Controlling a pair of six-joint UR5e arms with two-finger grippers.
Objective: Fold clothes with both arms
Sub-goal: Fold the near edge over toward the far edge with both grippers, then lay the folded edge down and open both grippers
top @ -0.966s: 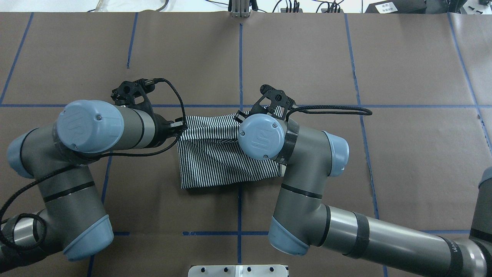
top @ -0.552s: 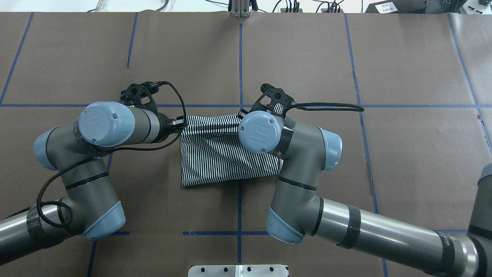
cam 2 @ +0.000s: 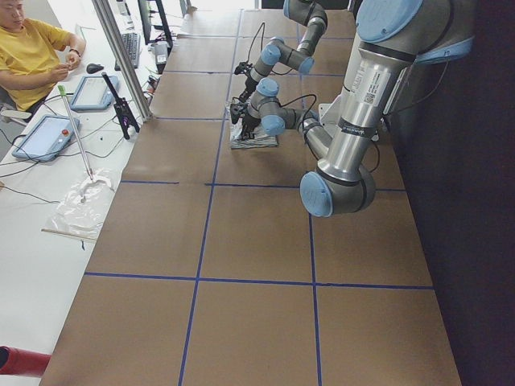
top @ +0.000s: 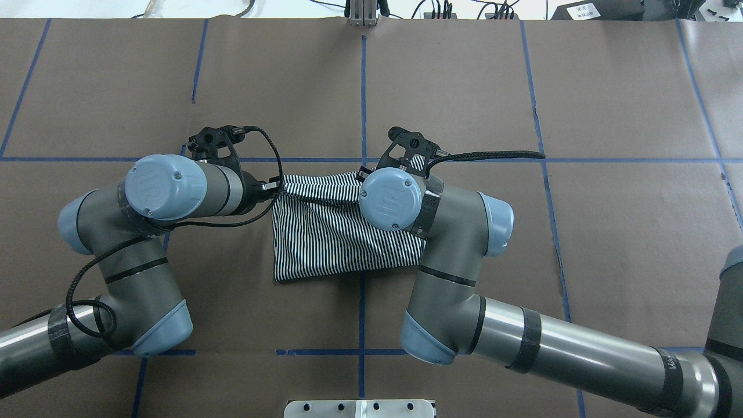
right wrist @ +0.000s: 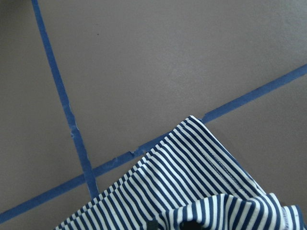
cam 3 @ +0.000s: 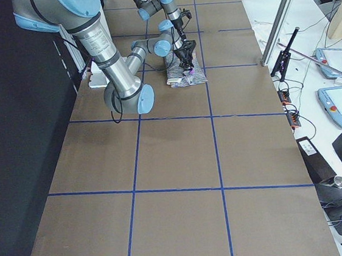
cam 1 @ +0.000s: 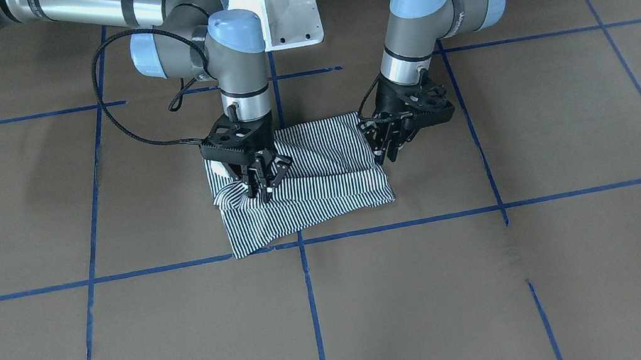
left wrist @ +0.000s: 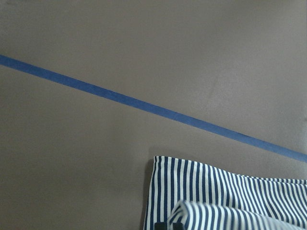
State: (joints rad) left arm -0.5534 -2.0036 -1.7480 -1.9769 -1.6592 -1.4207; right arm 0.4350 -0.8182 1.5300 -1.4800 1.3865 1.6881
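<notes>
The navy-and-white striped shirt (cam 1: 323, 198) lies folded into a rectangle at the table's middle, and it also shows in the overhead view (top: 336, 238). My left gripper (cam 1: 384, 148) is just opening at the shirt's upper layer at its far left corner (top: 277, 187), low over the table. My right gripper (cam 1: 259, 188) is just opening at a bunched fold of the same layer near the far right corner; in the overhead view its wrist hides it. Striped cloth fills the bottom of the left wrist view (left wrist: 230, 196) and the right wrist view (right wrist: 192, 167). Collar and placket are hidden.
Brown table cover with a blue tape grid (top: 363, 87). The white pedestal base (cam 1: 282, 8) stands behind the shirt. An operator in yellow (cam 2: 32, 48) sits at a side desk with tablets (cam 2: 44, 137).
Both grippers have come down with the held layer. The cloth that hung wrinkled between them now lies flatter on the shirt.
</notes>
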